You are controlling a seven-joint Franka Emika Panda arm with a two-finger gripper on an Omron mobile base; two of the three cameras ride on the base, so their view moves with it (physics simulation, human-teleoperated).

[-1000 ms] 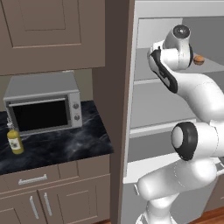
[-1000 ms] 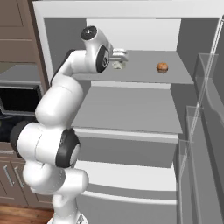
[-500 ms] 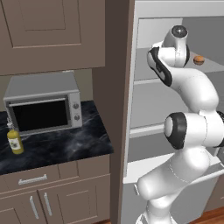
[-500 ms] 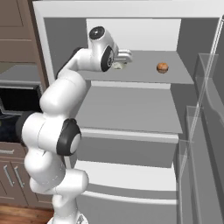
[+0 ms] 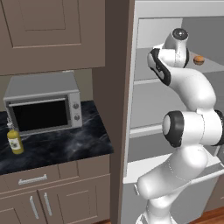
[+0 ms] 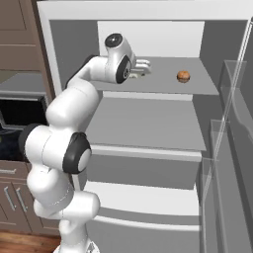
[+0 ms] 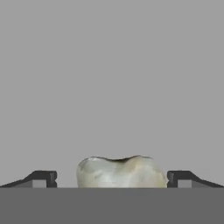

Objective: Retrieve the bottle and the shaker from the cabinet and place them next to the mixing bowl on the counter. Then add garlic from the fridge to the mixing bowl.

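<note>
A pale garlic (image 7: 122, 171) bulb lies on the grey fridge shelf, right between my two dark fingertips (image 7: 43, 178), which stand wide apart on either side without touching it. My gripper (image 6: 144, 69) is open and reaches onto the top shelf of the open fridge (image 6: 148, 113). The small yellow bottle (image 5: 15, 141) stands upright on the black marble counter (image 5: 65, 146), in front of the microwave's left end. Above it, the doors of the taupe-brown cabinet (image 5: 52, 35) are closed. The shaker and the mixing bowl are out of view.
A small round brown item (image 6: 183, 76) sits on the same shelf, to the right of my hand. The grey microwave (image 5: 43, 103) stands on the counter. The fridge door (image 6: 232, 148) with its clear bins hangs open at the right.
My hand has pushed a little deeper and to the right along the top fridge shelf, and the arm's upper joints have turned. The jaws have stayed wide open.
</note>
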